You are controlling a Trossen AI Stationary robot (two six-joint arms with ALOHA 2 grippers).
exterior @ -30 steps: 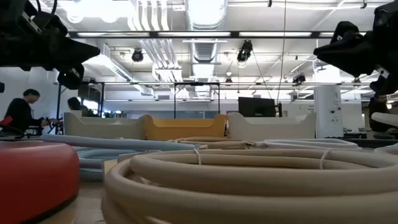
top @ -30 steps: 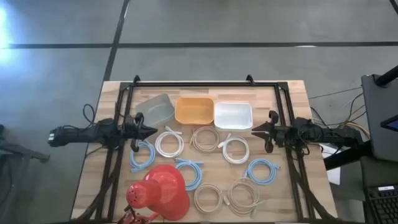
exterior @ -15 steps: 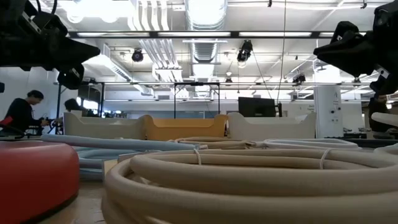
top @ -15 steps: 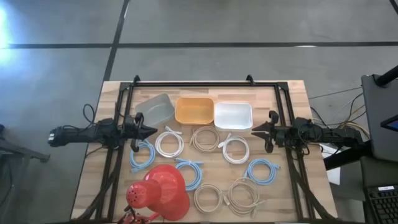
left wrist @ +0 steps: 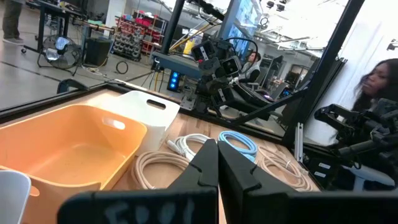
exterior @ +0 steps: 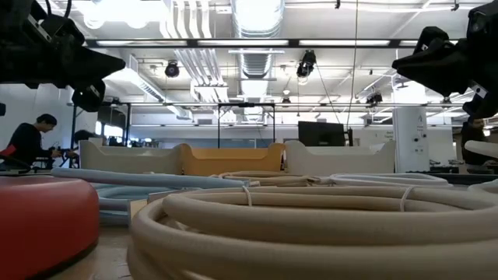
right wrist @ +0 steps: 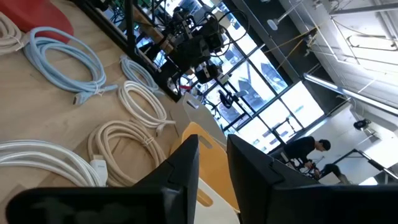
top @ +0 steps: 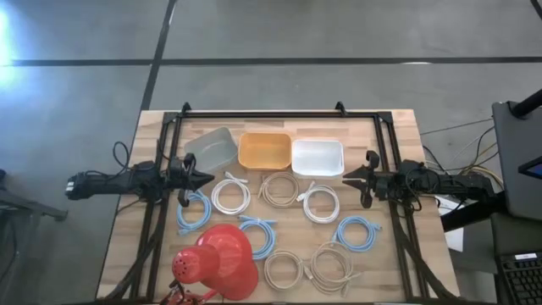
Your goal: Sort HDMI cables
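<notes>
Several coiled HDMI cables lie flat on the wooden table: light blue ones [top: 193,212] [top: 257,235] [top: 359,232], white ones [top: 229,196] [top: 321,203], and beige ones [top: 279,189] [top: 284,269] [top: 330,264]. My left gripper [top: 203,180] hovers level at the table's left side, shut and empty, pointing toward the middle. In its wrist view the left gripper [left wrist: 217,144] faces beige, white and blue coils. My right gripper [top: 347,177] hovers at the right side and points inward. In its wrist view the right gripper [right wrist: 212,140] is open by a narrow gap. Both are above the cables.
Three bins stand in a row at the far side: grey [top: 212,148], orange [top: 265,150] and white [top: 318,156]. A red cone-shaped lamp [top: 216,263] sits at the near left. A black frame [top: 271,113] runs around the table. People show in the room behind.
</notes>
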